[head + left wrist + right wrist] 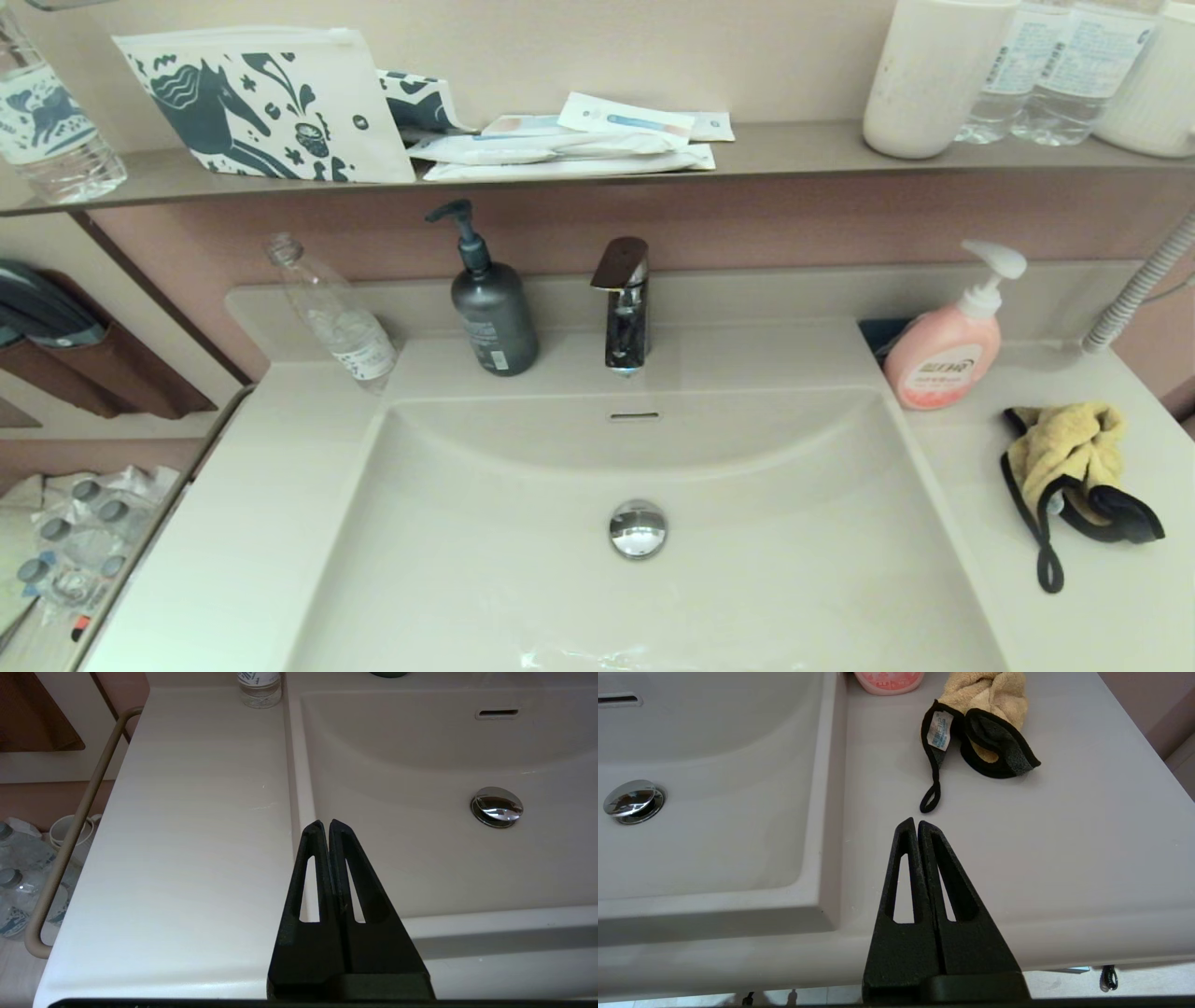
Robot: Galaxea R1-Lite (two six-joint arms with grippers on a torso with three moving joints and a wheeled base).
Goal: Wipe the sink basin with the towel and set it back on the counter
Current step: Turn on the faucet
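Right up against the lens, the right gripper (916, 822) is hanging with its two black fingers pressed flat together, nothing between them, poised above the front part of the counter (1064, 849) just short of the towel's thin black loop. Over on the other side, the left gripper (325, 823) is sitting the same way, fingers closed and empty, hovering over the seam where the counter is meeting the sink basin (420, 858); it is looking parked. Neither arm is showing in the head view. The towel (1069, 457) is lying crumpled on the counter to the right of the basin, just in front of the pink soap bottle (943, 359) and apart from it, mustard pile bunched up, black edging folded over, a white label showing, the loop trailing toward the front edge. The basin is lying bare, its chrome drain plug (638, 529) gleaming, some wet shine near the front. My read: nothing is started yet, and the right arm is the one placed for the pick. That cloth is looking soft, light and floppy, so it will sag and drape once lifted. The raised yellow bunch is looking like the surest hold; pinching the flat loop or edging against a glossy top risks slipping.
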